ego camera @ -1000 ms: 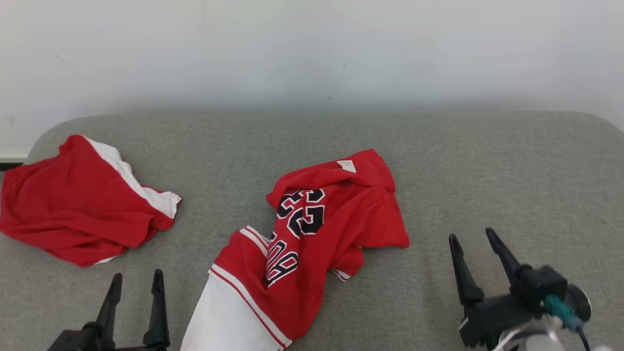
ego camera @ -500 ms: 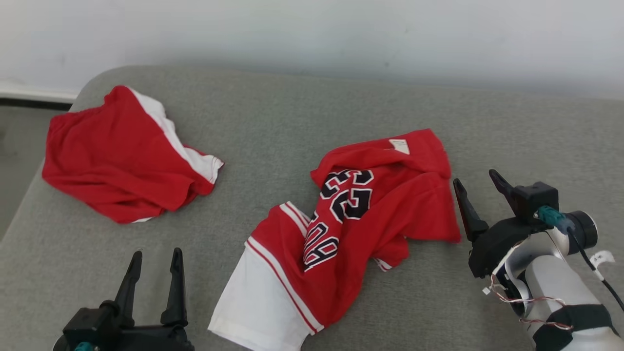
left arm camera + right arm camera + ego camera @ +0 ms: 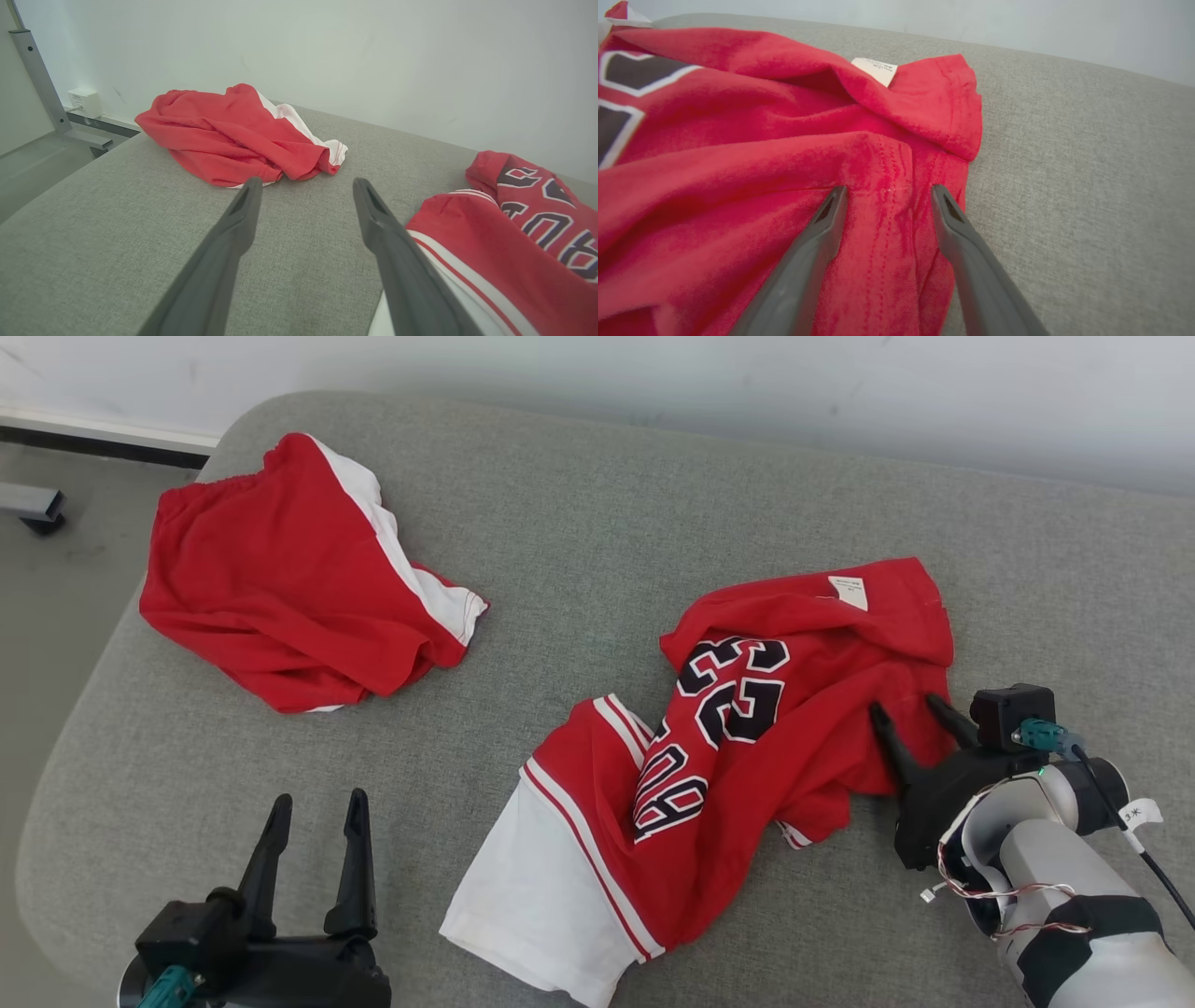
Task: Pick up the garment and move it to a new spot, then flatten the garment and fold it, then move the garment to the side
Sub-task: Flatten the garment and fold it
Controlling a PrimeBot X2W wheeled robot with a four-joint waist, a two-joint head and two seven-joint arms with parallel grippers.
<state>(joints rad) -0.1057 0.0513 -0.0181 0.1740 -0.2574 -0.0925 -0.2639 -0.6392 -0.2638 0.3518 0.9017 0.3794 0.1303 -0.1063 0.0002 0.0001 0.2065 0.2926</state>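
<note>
my right gripper is spread, one finger on either side of a stitched ridge at the near edge of the red jersey. there is cloth between the fingers but, as far as i can judge, nothing is pinched yet. the rest of the jersey lies crumpled on the grey cushion, running away from my fingertips and across toward my other hand. to take it well, i think i should sink the tips low enough to gather both layers at the seam and close squarely on the stitching, since loose cloth would slip. then i'd lift slowly so the heap unrolls instead of dragging. my left gripper hangs spread and empty, with the jersey's white panel just beside it and a second red garment well beyond its tips. for writing, a white tag sits past my right fingertips, its print too small to read. the big black numerals look like 23, and the lettering below them is folded and unreadable.
</note>
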